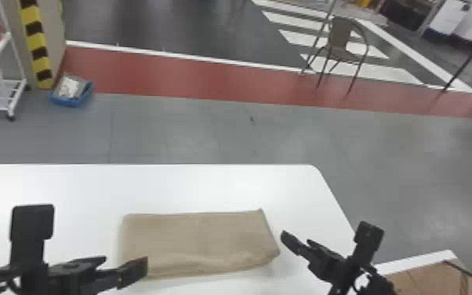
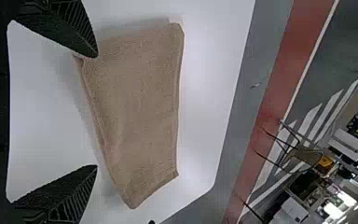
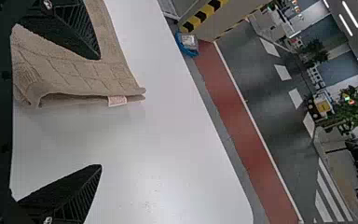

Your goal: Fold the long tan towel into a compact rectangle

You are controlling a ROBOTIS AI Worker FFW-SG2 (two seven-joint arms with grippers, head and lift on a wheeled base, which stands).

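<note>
On the white worktop [image 1: 192,188], right in front of the robot: tan towel [image 1: 200,241], lying flat, long side running across. Already doubled lengthwise, by the look of it; I take this for the stage between the first folding and the shortening. Next move, my reading: get hold of one short end, all layers together, and bring it over toward the other. A loose pinch could take the upper layer alone and pull the edges out of line.

Left tool [image 2: 96,111] open, empty, two fingers wide apart, at the towel's near left corner. Right tool [image 3: 100,112] open too, gripping nothing, just beside the right end.

Towel itself: a long, slightly skewed rectangle, soft matt cloth. Far edge fairly straight; near edge bows and puffs a little toward the right. Right end slants, its far corner poking out in a small point. Layers gape at one short end, with a small pale label [image 3: 118,101] sticking out between them. Checked weave close to that end, plainer cloth along the middle. No big creases.
</note>
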